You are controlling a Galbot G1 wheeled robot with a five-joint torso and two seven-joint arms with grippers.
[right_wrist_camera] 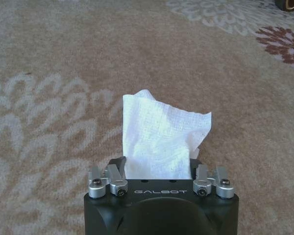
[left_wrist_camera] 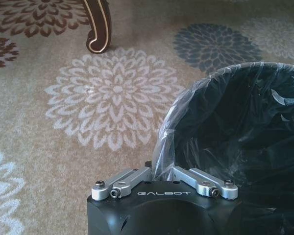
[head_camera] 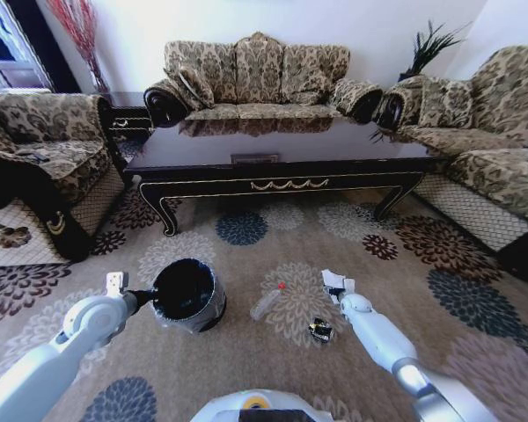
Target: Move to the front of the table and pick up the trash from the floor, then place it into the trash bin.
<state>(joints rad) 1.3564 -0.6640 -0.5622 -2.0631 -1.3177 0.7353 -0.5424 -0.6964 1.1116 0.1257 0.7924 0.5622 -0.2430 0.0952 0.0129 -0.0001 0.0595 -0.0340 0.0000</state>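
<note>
1. Trash first: one piece, a crumpled white paper (right_wrist_camera: 164,137), lies between my right pincer's open, closing jaws, its free end sticking out of the jaws on the carpeted floor (right_wrist_camera: 63,73). Judged as resting, not lifted clear.
2. Right pincer (head_camera: 337,281) hangs low over the floor, right of the trash bin (head_camera: 187,294) and apart from it. Paper looks soft, dimpled like tissue, folded and creased; likely to flop, so a firm pinch near its base makes sense.
3. Left pincer (left_wrist_camera: 161,172) is closed on the bin's rim, thin clear liner bag bunched between the jaws. My guess: I hold the bin steady and tipped a little so the mouth faces the drop.
4. Bin: small, round, black, shiny liner, interior dark; contents cannot be told.
5. Left on the floor between bin and right arm: clear plastic bottle (head_camera: 268,301) with red cap, lying on its side; a small dark crushed wrapper (head_camera: 320,331) just beside my right forearm.
6. Low dark glossy surface (head_camera: 273,167) with gold ornament stands beyond, well apart from the litter.
</note>
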